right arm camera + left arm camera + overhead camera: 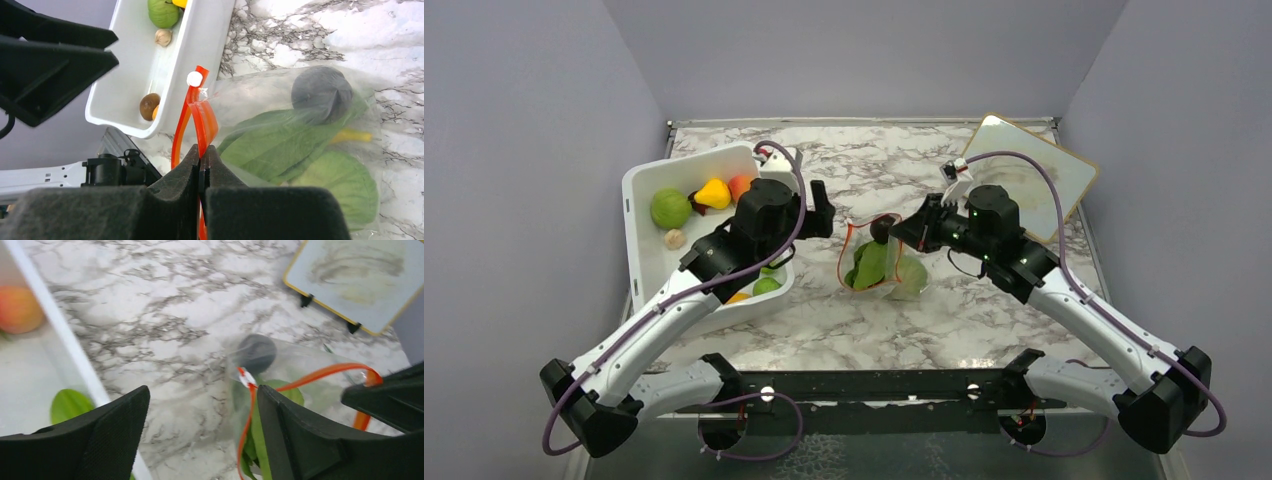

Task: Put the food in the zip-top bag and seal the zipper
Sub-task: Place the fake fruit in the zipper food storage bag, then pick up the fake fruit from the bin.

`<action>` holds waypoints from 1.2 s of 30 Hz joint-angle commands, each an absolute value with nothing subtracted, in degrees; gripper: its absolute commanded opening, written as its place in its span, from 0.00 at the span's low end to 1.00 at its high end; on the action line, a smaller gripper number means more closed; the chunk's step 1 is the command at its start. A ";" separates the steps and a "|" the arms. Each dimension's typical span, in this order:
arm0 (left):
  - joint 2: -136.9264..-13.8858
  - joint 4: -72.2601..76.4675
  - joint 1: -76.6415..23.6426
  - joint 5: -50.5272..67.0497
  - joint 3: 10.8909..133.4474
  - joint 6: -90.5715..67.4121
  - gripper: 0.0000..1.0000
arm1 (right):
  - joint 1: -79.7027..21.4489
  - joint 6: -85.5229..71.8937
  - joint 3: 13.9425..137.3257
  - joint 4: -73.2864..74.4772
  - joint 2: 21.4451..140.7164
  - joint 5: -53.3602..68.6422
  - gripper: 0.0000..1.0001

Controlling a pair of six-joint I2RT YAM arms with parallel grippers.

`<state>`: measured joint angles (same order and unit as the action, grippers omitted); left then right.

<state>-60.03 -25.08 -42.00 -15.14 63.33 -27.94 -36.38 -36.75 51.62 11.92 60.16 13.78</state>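
The clear zip-top bag (894, 270) stands mid-table with its mouth facing up. Its red-orange zipper (192, 115) gapes open, and a white slider (194, 78) sits at one end. Inside the bag are green leafy food (280, 145) and a dark round piece (321, 93). My right gripper (201, 148) is shut on the zipper strip at the mouth's edge. My left gripper (202, 390) is open and holds nothing. It hovers between the tub and the bag's mouth, its right finger (300, 435) next to the zipper (246, 425). More food lies in the white tub: green (670, 208), yellow (714, 192), orange (740, 186), beige (674, 239).
The white rectangular tub (632, 225) stands at the left, its rim (60, 335) close beside my left gripper. A yellow-rimmed board (1024, 170) leans at the back right. Grey walls close in the table on three sides.
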 commanded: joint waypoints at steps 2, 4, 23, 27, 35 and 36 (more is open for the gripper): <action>-58.52 -29.37 -38.06 -30.27 64.34 -24.83 0.75 | -36.47 -35.97 51.00 9.05 58.52 13.53 0.01; -59.08 -29.66 -34.61 -29.03 64.06 -25.14 0.75 | -36.47 -35.64 50.90 9.20 58.42 13.41 0.01; -65.79 -9.49 -3.11 -8.80 50.78 -42.88 0.76 | -36.47 -34.63 50.40 10.44 57.26 12.39 0.01; -67.99 -2.27 2.39 -4.55 46.48 -52.23 0.73 | -36.47 -34.79 50.46 10.63 57.30 12.47 0.01; -75.99 1.60 8.07 -5.39 47.54 -57.95 0.73 | -36.42 -35.37 50.19 10.29 57.35 12.89 0.01; -77.23 2.16 8.64 -5.31 48.19 -57.79 0.73 | -36.42 -35.41 50.23 10.28 57.42 12.92 0.01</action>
<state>-73.71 -2.44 6.55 -6.83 45.58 -54.26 -36.38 -35.70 50.50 11.97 58.70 13.37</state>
